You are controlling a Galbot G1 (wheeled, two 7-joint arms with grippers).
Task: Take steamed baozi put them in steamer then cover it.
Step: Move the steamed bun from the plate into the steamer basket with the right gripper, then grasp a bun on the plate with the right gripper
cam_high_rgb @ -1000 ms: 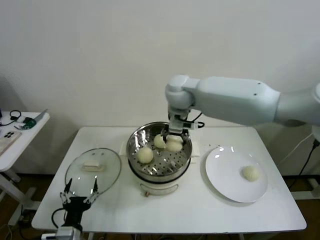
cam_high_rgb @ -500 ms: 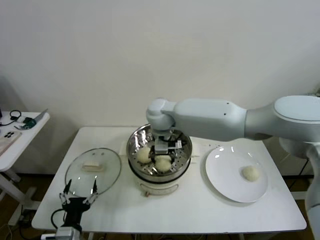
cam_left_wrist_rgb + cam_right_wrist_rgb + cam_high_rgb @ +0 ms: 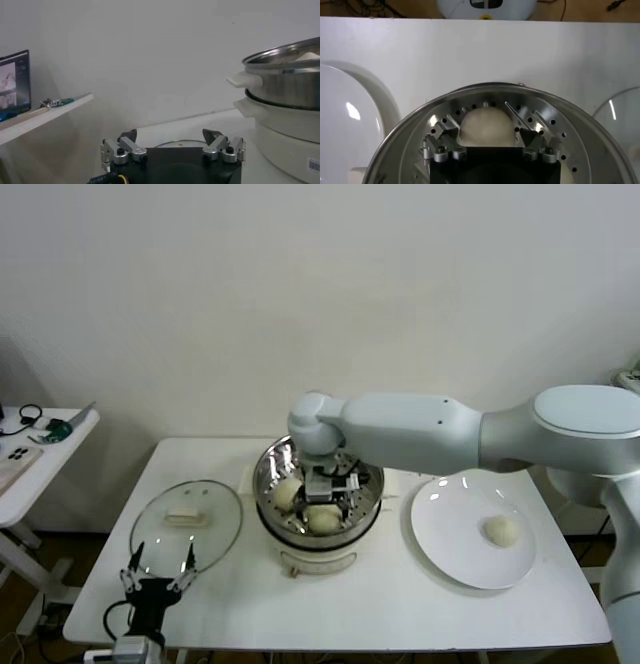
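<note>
Reaching down into the steamer (image 3: 268,474), right tool (image 3: 486,120) spread around a baozi (image 3: 485,127).

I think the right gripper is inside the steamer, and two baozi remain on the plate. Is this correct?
Only one baozi remains on the plate, as the head view shows. The right gripper is indeed inside the steamer.

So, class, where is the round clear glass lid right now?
In the head view, the glass lid lies flat on the white table, on the robot's left of the steel steamer.
</note>
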